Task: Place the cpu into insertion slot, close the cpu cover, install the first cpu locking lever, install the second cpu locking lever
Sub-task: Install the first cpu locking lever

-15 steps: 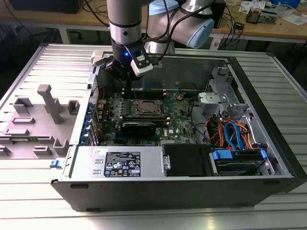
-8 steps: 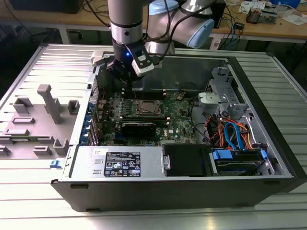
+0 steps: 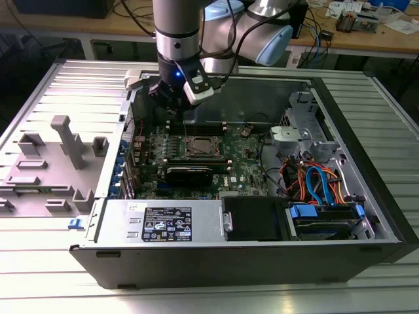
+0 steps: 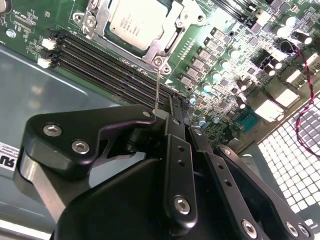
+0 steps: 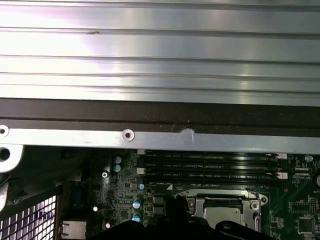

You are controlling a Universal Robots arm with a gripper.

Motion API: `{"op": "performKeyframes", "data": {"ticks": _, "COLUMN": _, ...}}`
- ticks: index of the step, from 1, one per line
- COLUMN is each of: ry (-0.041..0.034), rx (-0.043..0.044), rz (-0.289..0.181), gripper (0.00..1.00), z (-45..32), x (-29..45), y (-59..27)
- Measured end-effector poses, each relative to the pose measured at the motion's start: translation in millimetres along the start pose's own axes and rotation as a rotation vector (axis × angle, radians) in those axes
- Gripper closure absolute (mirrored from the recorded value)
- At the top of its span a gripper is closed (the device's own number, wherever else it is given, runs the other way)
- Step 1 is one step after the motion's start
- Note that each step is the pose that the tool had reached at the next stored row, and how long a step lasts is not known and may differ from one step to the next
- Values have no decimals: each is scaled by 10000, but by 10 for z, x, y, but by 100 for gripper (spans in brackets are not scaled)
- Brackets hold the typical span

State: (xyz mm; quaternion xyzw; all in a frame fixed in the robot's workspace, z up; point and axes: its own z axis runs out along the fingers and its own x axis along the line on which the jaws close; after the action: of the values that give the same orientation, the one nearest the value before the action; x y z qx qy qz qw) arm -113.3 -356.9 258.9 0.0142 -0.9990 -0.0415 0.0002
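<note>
Exterior view first: the gripper (image 3: pixel 175 108) hangs inside the open computer case (image 3: pixel 196 268), low over the green board. It's right next to the insertion slot (image 3: pixel 200 148), on the far side as that camera sees it.

The second wrist view gives us the better look. The cpu (image 4: pixel 135 22) is sitting in the slot, and the cpu cover (image 4: pixel 175 32) lies flat over it, framing the silvery top. A thin wire locking lever (image 4: pixel 157 87) runs from the screw tab at the cover's edge straight to the gripper (image 4: pixel 172 107). The fingers are pulled together with no gap we can make out, and the wire meets them right at the tip. We can't tell if it's actually pinched or just resting against them. Black memory slots (image 4: pixel 100 62) run alongside the socket.
</note>
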Motion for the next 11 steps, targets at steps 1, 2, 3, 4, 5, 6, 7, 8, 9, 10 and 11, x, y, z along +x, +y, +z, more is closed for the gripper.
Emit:
{"op": "performKeyframes", "data": {"ticks": 1, "ry": -1, "rx": 1, "rz": 6, "gripper": 89, "z": 0, "x": -5, "y": 4}}
{"op": "performKeyframes", "data": {"ticks": 2, "ry": -1, "rx": 2, "rz": 10, "gripper": 89, "z": 1, "x": -12, "y": 7}}
{"op": "performKeyframes", "data": {"ticks": 3, "ry": -1, "rx": 5, "rz": 18, "gripper": 89, "z": 1, "x": -20, "y": 11}}
{"op": "performKeyframes", "data": {"ticks": 4, "ry": -1, "rx": 8, "rz": 26, "gripper": 89, "z": 1, "x": -29, "y": 15}}
{"op": "performKeyframes", "data": {"ticks": 5, "ry": -1, "rx": 12, "rz": 33, "gripper": 89, "z": 1, "x": -37, "y": 18}}
{"op": "performKeyframes", "data": {"ticks": 6, "ry": -1, "rx": 16, "rz": 39, "gripper": 89, "z": 1, "x": -44, "y": 20}}
{"op": "performKeyframes", "data": {"ticks": 7, "ry": -2, "rx": 21, "rz": 44, "gripper": 89, "z": 2, "x": -52, "y": 21}}
{"op": "performKeyframes", "data": {"ticks": 8, "ry": -2, "rx": 26, "rz": 46, "gripper": 89, "z": 2, "x": -61, "y": 23}}
{"op": "performKeyframes", "data": {"ticks": 9, "ry": -1, "rx": 34, "rz": 47, "gripper": 89, "z": 3, "x": -74, "y": 25}}
{"op": "performKeyframes", "data": {"ticks": 10, "ry": -1, "rx": 41, "rz": 47, "gripper": 89, "z": 4, "x": -90, "y": 27}}
{"op": "performKeyframes", "data": {"ticks": 11, "ry": -1, "rx": 45, "rz": 49, "gripper": 89, "z": 8, "x": -107, "y": 28}}
